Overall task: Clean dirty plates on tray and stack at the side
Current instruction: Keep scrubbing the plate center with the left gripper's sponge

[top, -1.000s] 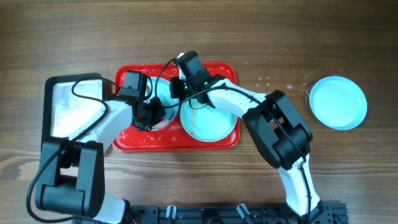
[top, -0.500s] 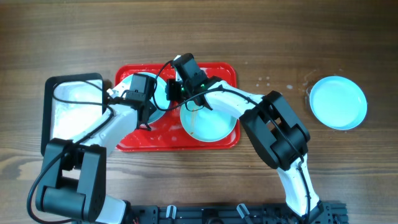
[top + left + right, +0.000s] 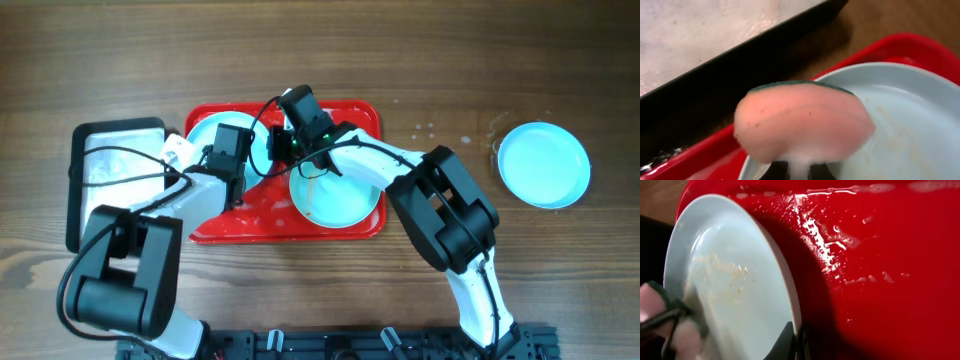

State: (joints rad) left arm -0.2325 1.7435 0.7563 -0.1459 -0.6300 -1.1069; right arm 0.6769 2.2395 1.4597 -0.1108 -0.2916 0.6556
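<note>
The red tray (image 3: 360, 118) holds two pale blue plates. One plate (image 3: 204, 131) stands tilted at the tray's left end, with brownish smears showing in the right wrist view (image 3: 740, 290). My right gripper (image 3: 284, 146) is shut on its rim (image 3: 797, 341). My left gripper (image 3: 222, 158) is shut on a soapy pink sponge with a green back (image 3: 802, 122), held against this plate (image 3: 910, 115) near its rim. The sponge also shows in the right wrist view (image 3: 670, 327). The second plate (image 3: 335, 195) lies flat on the tray. The third plate (image 3: 543, 165) lies on the table at the far right.
A black-rimmed tray with a white inside (image 3: 110, 170) stands just left of the red tray; it also shows in the left wrist view (image 3: 740, 65). The red tray's floor is wet with droplets (image 3: 880, 280). Both arms cross over the tray.
My left gripper has carried the sponge up and to the left across the tilted plate, toward its far-left rim. The right gripper has kept hold of the rim without moving.
</note>
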